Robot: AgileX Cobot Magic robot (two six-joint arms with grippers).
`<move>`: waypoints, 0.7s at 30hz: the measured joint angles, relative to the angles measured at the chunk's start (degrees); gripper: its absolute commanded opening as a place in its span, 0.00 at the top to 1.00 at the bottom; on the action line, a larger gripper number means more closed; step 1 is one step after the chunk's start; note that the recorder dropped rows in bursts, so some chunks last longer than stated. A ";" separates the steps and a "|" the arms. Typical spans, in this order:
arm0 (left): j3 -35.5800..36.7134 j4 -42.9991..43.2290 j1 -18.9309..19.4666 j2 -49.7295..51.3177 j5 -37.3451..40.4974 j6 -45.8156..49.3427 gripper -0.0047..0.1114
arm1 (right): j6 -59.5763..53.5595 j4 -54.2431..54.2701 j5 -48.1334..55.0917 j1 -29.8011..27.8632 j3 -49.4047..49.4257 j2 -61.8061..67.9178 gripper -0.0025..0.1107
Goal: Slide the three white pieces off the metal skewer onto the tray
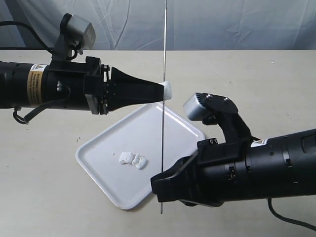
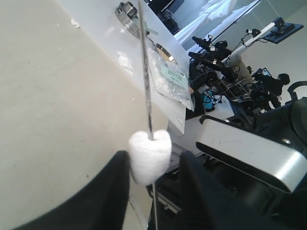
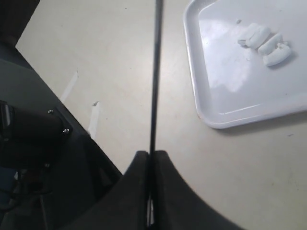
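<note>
Right hand (image 3: 151, 155) clamping metal skewer (image 3: 154, 72), left hand (image 2: 153, 162) flanking one white piece (image 2: 149, 152), grip unclear, pieces (image 3: 264, 40) on tray (image 3: 225, 96).

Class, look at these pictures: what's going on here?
The right gripper holds the metal skewer upright. The left gripper has its fingers either side of one white piece threaded on the skewer; a firm clamp isn't clear. Other white pieces already lie on the tray.
</note>
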 measured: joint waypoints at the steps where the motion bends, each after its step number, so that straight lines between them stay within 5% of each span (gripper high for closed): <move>1: 0.00 0.00 0.00 0.00 0.00 0.00 0.71 | 0.00 0.00 0.00 0.00 0.00 0.00 0.98; 14: 0.00 -0.51 0.00 0.00 0.00 0.00 0.69 | 0.00 0.00 -0.04 0.00 0.00 0.12 0.98; 21: 0.00 -0.62 0.00 0.00 0.00 0.00 0.87 | 0.00 0.00 -0.04 0.00 0.00 0.12 0.98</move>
